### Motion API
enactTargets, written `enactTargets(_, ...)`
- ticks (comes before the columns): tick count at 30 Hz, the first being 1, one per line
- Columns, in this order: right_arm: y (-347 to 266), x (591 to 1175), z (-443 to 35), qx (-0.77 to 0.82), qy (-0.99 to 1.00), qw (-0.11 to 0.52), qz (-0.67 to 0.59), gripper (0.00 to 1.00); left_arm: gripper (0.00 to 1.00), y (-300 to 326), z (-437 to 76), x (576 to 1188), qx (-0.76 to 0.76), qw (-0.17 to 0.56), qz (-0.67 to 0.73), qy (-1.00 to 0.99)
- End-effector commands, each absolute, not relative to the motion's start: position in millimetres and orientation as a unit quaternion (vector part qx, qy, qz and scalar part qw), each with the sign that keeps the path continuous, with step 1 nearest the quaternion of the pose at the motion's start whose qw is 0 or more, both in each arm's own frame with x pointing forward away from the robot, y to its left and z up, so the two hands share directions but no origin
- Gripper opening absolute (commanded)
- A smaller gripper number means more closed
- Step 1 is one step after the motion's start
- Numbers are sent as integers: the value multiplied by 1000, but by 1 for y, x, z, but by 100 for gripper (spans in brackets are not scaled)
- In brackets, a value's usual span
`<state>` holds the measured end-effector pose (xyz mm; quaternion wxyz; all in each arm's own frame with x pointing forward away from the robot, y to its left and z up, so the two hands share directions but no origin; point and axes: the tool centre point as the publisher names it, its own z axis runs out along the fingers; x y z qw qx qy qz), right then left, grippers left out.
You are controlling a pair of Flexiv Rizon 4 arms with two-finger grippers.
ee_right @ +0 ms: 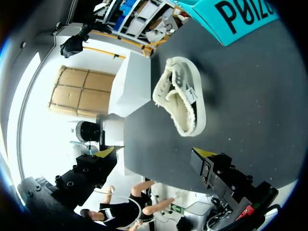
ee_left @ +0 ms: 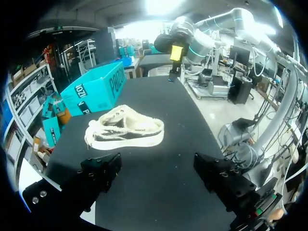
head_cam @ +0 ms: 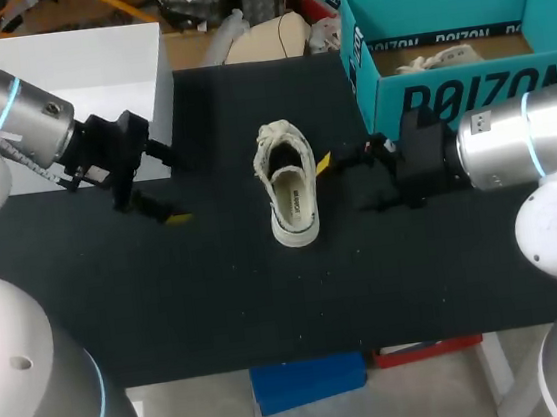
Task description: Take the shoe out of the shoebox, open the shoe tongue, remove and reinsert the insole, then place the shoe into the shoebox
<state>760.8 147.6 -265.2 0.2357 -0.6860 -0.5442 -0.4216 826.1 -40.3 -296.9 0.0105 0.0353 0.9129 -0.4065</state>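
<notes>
A cream low-top shoe [head_cam: 288,182] lies on the black table [head_cam: 218,296], opening upward, with a light insole visible inside. The teal shoebox [head_cam: 467,96] stands open at the back right, with something pale lying inside it. My left gripper [head_cam: 170,189] hangs open to the left of the shoe, well apart from it. Just right of the shoe, my right gripper [head_cam: 348,182] is open and holds nothing. In the left wrist view the shoe [ee_left: 126,132] sits on its sole ahead of the open gripper [ee_left: 159,173]. The right wrist view shows the shoe [ee_right: 180,103] ahead of its open gripper [ee_right: 154,153].
A white box [head_cam: 83,80] stands at the table's back left, behind my left arm. The teal shoebox [ee_left: 98,89] sits beyond the shoe in the left wrist view, and my right arm's gripper [ee_left: 175,50] shows at the far side.
</notes>
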Motion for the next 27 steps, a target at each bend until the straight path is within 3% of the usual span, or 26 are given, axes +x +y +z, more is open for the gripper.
enactTargets(1,149,761,-265,-686,-544,236,-421,100,100,-29,-296,826,25,26,-407,913)
enactTargets(27,149,761,-265,-686,-544,236,-421,100,100,-26,-298,827,23,33,-403,914)
